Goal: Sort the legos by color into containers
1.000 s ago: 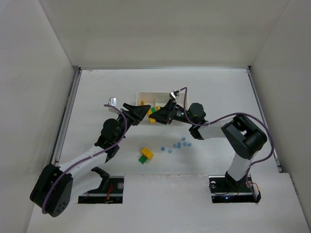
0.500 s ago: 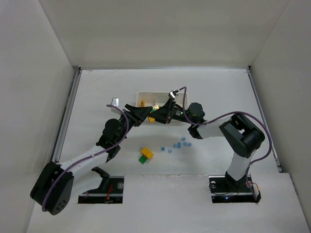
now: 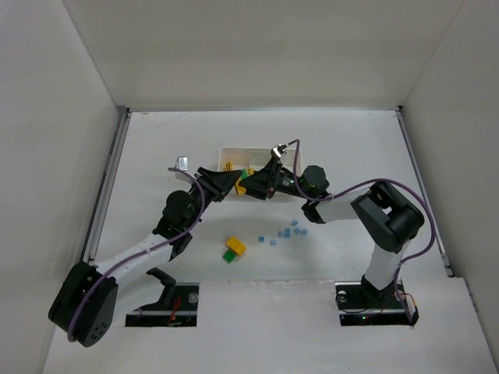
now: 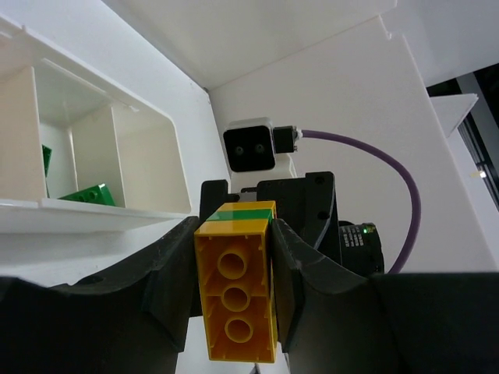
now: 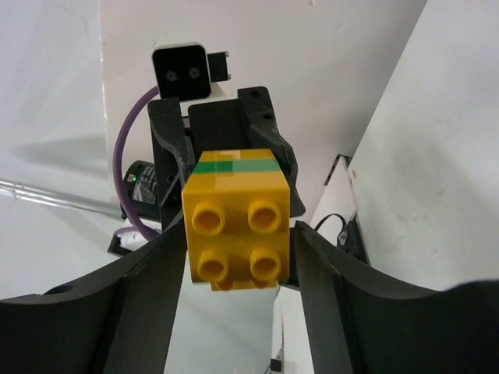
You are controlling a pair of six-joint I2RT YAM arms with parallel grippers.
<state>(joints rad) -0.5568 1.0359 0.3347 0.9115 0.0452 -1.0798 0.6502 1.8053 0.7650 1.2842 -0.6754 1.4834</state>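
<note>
Top external view alone gives the layout: left gripper and right gripper tip to tip at the near left corner of the white tray, a yellow-green stack between them. Also shows, nearer the bases on the table, a loose yellow-green pair and, just to its right, scattered light blue pieces. Too small here to read studs or finger contact.

Left wrist view fills that in. Looks straight at the stack's hollow yellow underside, 3 round tubes in a row, long axis up and down the frame and parallel to the fingers. Both pressed flat on the long yellow sides, closed to the stack's width. Thin green layer visible at the far edge, the right gripper's black body opening around it beyond. At left, tray compartments with 2 green bricks inside.

Right wrist view gives the opposite face: 4 yellow studs, 2 by 2, aimed at this lens, green band across the top behind them. Right fingers opening on either side. So: stack lying sideways, studs toward the right arm, underside toward the left.
</note>
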